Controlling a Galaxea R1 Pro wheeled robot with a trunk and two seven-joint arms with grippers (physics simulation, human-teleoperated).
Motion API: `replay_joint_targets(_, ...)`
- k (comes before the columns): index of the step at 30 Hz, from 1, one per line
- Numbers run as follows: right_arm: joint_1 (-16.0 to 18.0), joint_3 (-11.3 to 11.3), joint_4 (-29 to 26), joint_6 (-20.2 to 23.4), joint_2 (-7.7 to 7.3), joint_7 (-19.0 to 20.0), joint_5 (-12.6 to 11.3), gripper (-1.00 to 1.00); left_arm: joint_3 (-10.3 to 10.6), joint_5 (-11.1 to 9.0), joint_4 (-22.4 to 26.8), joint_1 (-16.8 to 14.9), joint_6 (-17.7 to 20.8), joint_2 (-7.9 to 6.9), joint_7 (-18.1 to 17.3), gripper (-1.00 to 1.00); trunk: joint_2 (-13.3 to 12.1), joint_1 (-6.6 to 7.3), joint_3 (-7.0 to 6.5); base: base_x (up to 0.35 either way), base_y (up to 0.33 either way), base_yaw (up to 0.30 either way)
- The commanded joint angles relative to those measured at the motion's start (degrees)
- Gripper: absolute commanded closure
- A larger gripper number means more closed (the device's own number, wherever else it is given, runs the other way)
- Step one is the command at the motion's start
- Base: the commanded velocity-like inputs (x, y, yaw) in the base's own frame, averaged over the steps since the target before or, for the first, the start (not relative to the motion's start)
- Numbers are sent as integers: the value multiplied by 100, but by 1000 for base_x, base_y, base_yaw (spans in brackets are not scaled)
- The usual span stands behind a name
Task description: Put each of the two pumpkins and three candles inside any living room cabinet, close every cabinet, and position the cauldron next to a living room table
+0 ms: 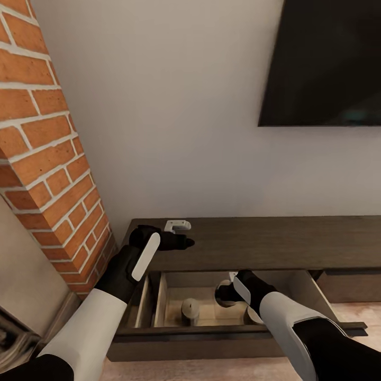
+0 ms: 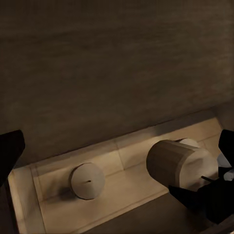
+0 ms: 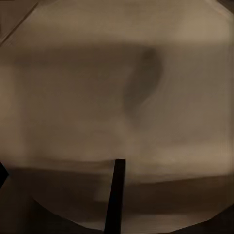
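Right gripper (image 1: 228, 292) clamps a candle (image 2: 181, 163) low inside the open cabinet drawer (image 1: 159, 301), a second candle (image 1: 190, 310) standing at its 8 o'clock; left gripper (image 1: 182, 242), jaws unreadable, hovers over the cabinet (image 1: 275, 241) top.

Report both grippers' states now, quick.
Left gripper: open, empty, above the dark-brown wooden cabinet top.
Right gripper: shut on a squat cream candle inside the open drawer.
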State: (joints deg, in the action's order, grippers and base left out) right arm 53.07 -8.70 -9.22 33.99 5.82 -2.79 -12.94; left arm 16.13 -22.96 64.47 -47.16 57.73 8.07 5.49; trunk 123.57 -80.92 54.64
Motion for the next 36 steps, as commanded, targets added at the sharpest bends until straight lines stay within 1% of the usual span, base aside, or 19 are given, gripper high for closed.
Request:
replay_joint_targets(1, 2, -44, -10, 28, -1, -29, -59, 100, 5, -59, 4, -4, 19, 0, 58, -100, 2, 1, 6, 9, 0, 0)
replay_joint_targets(27, 2, -50, -1, 28, -1, -33, -59, 100, 5, -59, 13, -4, 19, 10, 49, -100, 1045, -570, 695, 0, 0, 0)
replay_joint_targets(36, 2, -48, -1, 32, -1, -37, -59, 100, 5, -59, 8, -4, 19, 10, 49, -100, 1045, -570, 718, 14, 0, 0)
